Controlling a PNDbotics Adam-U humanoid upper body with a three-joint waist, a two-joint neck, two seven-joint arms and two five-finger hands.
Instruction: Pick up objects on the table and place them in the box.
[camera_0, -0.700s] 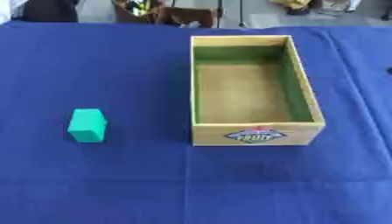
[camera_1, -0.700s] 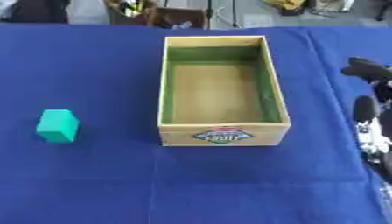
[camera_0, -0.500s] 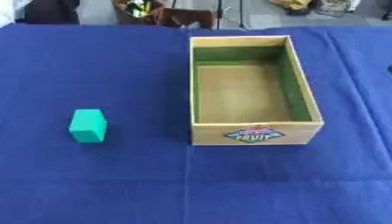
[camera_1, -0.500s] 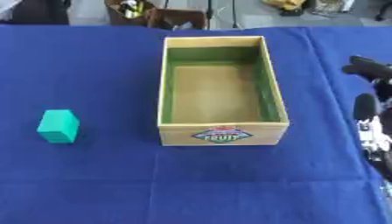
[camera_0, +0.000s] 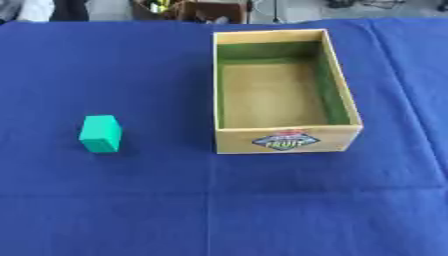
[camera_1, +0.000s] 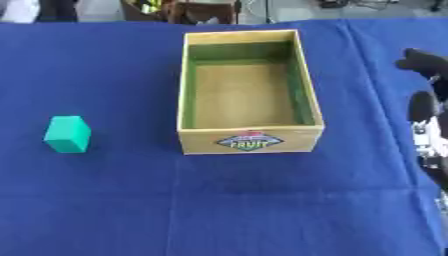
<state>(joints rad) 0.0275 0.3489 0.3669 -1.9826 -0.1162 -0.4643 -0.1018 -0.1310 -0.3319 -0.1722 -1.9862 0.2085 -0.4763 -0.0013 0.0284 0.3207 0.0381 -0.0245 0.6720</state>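
Green block (camera_0: 101, 133) stands upright, seemingly, beside box (camera_0: 284, 140).

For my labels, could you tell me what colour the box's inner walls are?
Green, clearest in the left eye view.

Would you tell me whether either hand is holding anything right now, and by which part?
Nothing is held. The green block sits alone on the blue tablecloth, left of the wooden box; the right hand holds nothing.

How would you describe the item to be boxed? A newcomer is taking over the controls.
On the blue cloth stands a wooden box with a fruit label. To the box's left, apart from it, sits a small green block, the only loose thing on the cloth.
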